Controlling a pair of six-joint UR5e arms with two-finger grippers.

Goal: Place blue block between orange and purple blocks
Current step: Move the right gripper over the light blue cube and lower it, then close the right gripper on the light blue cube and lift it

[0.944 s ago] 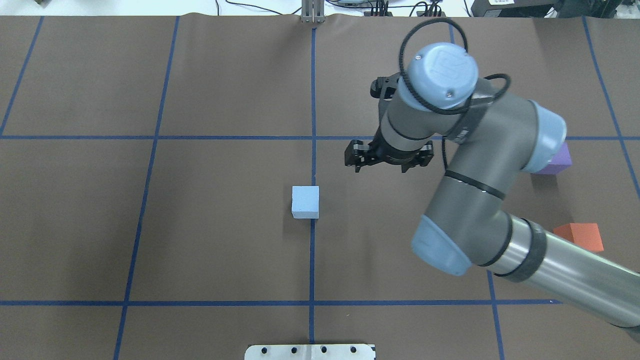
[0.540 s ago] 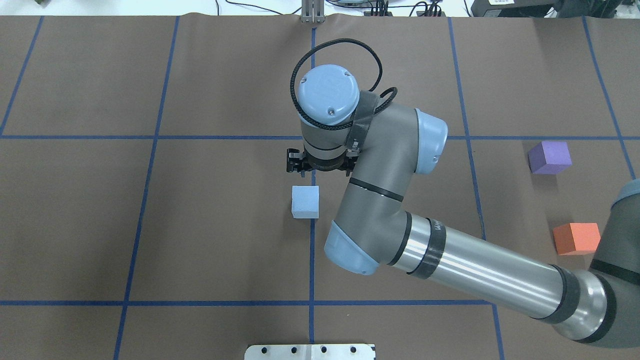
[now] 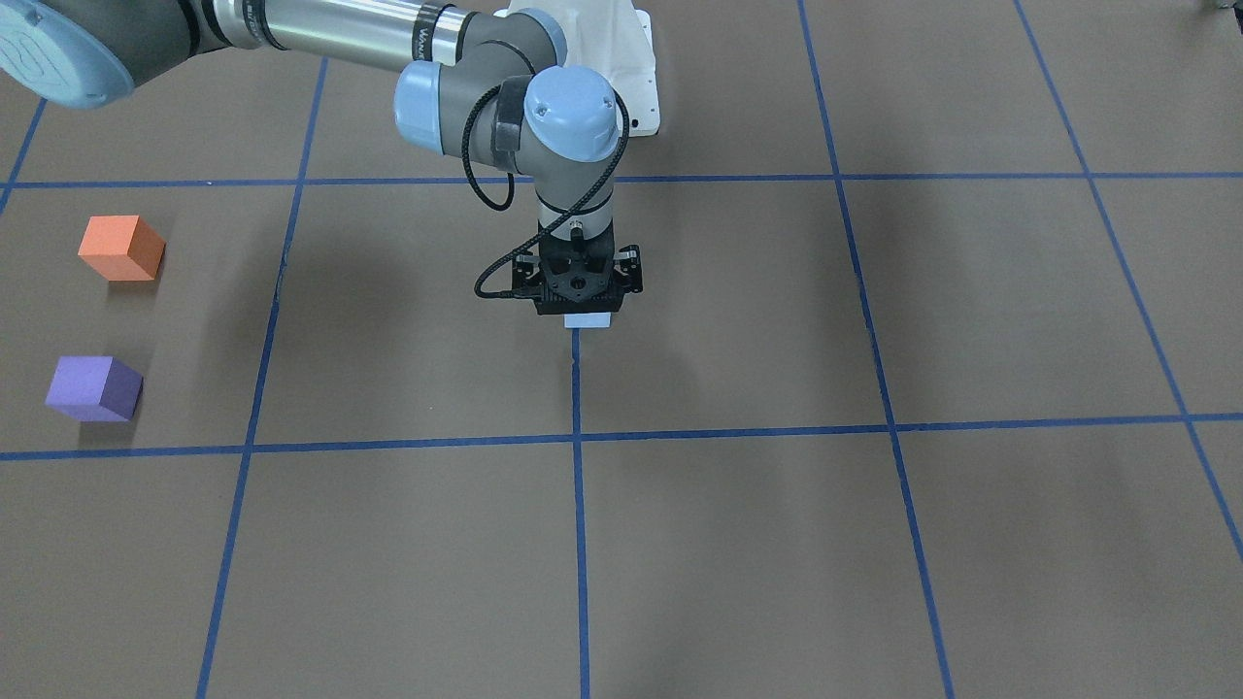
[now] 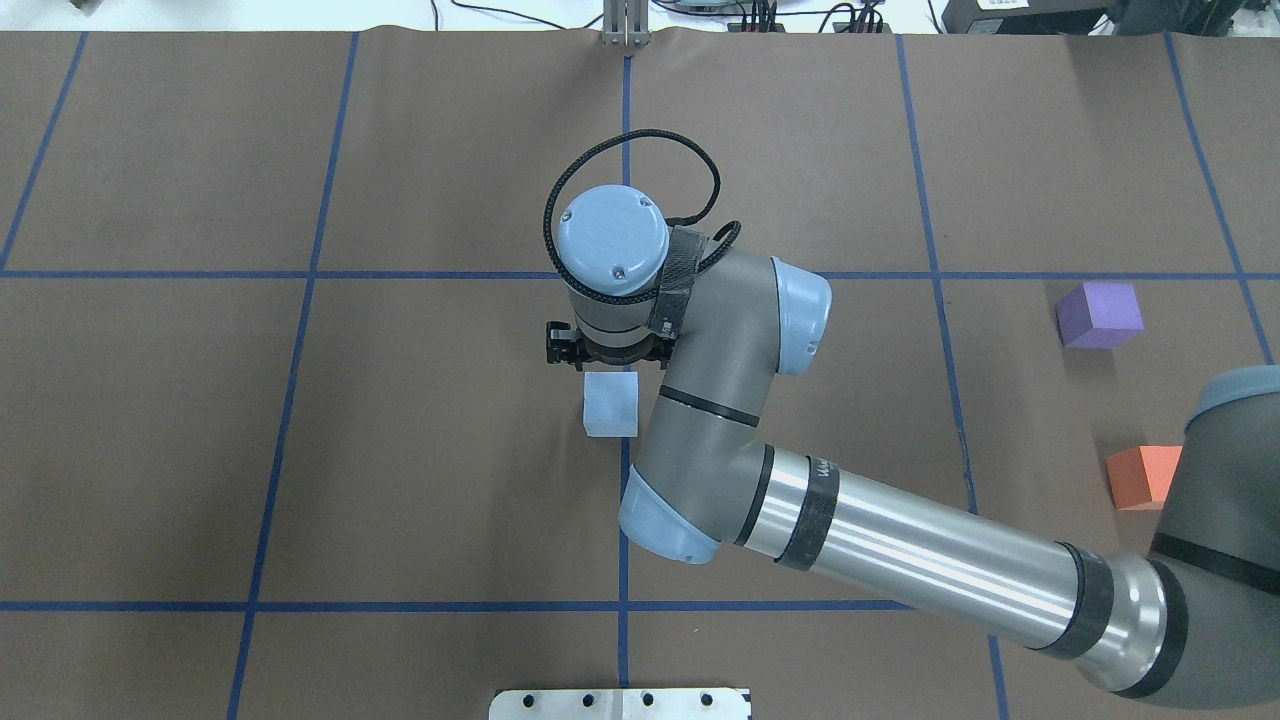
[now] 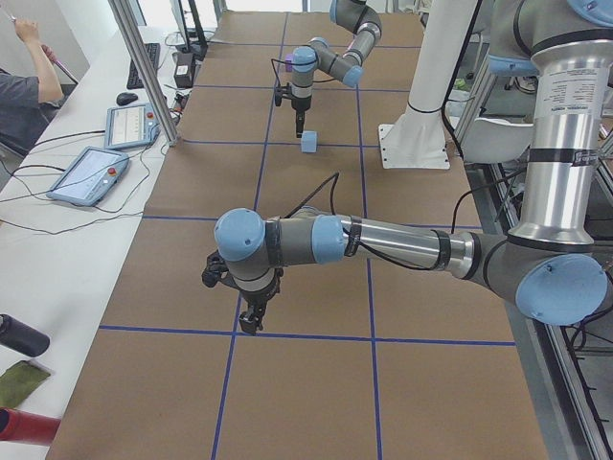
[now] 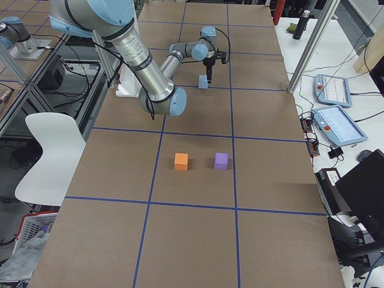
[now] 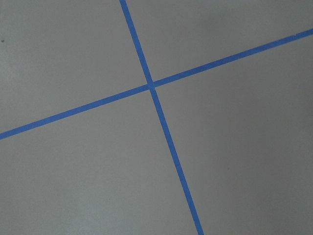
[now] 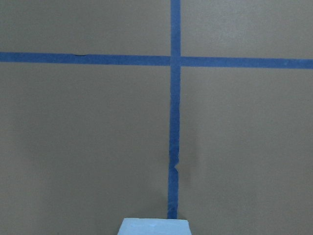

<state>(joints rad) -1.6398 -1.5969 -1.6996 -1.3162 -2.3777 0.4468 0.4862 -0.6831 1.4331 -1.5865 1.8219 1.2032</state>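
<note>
The light blue block (image 4: 610, 403) sits on the brown mat at the centre grid line. My right gripper (image 4: 607, 358) hangs just over its far edge, apart from it, jaws open as far as they show. In the front-facing view the gripper (image 3: 577, 296) hides all but a sliver of the block (image 3: 587, 321). The right wrist view shows only the block's top edge (image 8: 154, 226). The purple block (image 4: 1099, 314) and orange block (image 4: 1145, 477) stand far right, a gap between them. My left gripper (image 5: 251, 323) shows only in the left exterior view; it is open.
My right forearm (image 4: 900, 560) crosses the mat's right half and covers part of the orange block. A metal plate (image 4: 620, 703) sits at the near edge. The white robot base (image 3: 636, 58) is at the near edge. Tablets (image 5: 91, 172) lie on the operators' side table.
My right arm has swung left from the right half of the mat to a spot over the blue block. The purple block has come into full view. The blocks have not moved.
</note>
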